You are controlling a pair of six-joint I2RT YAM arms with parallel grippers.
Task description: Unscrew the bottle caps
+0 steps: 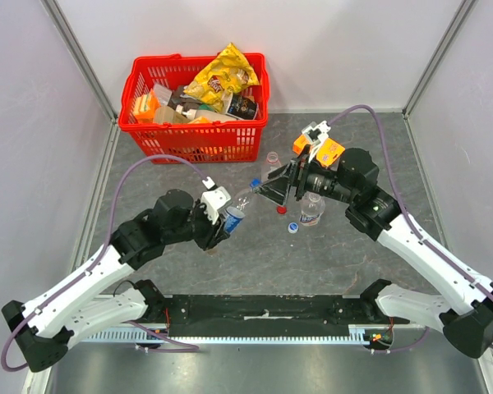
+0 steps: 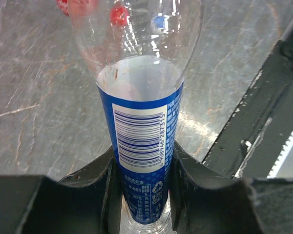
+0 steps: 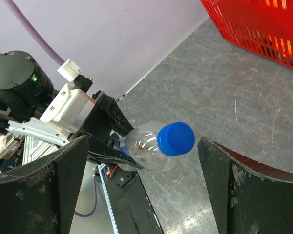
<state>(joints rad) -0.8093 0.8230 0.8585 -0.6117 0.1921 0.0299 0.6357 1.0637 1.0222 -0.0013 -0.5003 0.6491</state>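
Observation:
My left gripper (image 1: 222, 222) (image 2: 142, 195) is shut on the blue-labelled bottle (image 1: 236, 213) (image 2: 141, 141). It holds the bottle off the table, neck tilted towards the right arm. The bottle's blue cap (image 1: 255, 184) (image 3: 176, 139) is screwed on. My right gripper (image 1: 269, 190) (image 3: 143, 142) is open right at that cap. In the right wrist view the cap sits between the fingers, nearer the right finger (image 3: 244, 190), and touches neither. A loose red cap (image 1: 282, 209) and a loose blue cap (image 1: 293, 227) lie on the table.
A capless bottle (image 1: 311, 209) stands under the right arm and another clear bottle (image 1: 273, 159) stands behind the grippers. A red basket (image 1: 251, 123) (image 3: 254, 24) full of snack packs sits at the back left. White walls enclose the table.

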